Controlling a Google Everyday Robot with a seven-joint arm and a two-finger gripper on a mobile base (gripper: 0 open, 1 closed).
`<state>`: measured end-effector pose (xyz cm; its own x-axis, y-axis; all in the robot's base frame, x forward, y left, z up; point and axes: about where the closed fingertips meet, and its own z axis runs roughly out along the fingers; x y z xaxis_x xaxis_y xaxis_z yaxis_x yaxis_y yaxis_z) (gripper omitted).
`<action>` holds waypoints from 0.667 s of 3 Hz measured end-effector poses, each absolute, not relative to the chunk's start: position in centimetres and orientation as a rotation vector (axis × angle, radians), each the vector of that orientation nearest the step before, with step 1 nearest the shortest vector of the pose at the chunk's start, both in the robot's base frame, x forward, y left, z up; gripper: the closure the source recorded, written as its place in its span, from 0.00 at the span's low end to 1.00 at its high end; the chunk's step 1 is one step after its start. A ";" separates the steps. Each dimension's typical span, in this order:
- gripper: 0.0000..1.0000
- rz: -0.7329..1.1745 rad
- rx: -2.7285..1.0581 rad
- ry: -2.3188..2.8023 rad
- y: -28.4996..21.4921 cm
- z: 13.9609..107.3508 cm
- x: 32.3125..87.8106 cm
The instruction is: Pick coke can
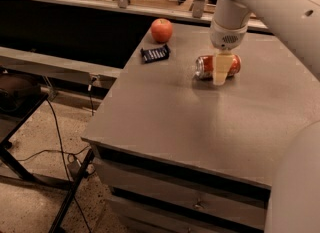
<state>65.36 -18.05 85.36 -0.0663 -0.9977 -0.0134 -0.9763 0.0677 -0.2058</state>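
Coke can (205,66): it lies on its side on the counter (170,127), toward the far middle of the top, silver end turned left. It appears to rest on the surface; no lift is evident.

Survey, left to right, for your record:
- Speckled floor (30,142) below the counter's left side. Nothing of the task is there.
- Small dark blue packet (155,53), flat near the counter's far left edge.
- Red apple (161,30), just behind the packet at the far corner, well apart from the can.
- The can, as located above.
- Gripper (220,72), hanging from the white arm (270,2) directly over the can's middle. Its pale lower part crosses the front of the can's body at the can's own level.

Gripper state: you cannot take it as apart or as clamped on the can. This view does not settle it, and I cannot tell.

Progress, as a judgement: the approach looks complete. The gripper is set on the correct item, not the apple or the packet. Outstanding items are a confirmed hold on the can and a lift clear of the counter.

Risk noted: a can on its side may roll or slip out along its length. You should verify a firm hold across the body before raising it.
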 end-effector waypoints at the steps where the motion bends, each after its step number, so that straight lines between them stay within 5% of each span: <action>1: 0.46 -0.152 -2.045 2.193 -17.2 83.6 64.5; 2: 0.78 -0.131 -2.042 2.193 -17.0 83.6 64.3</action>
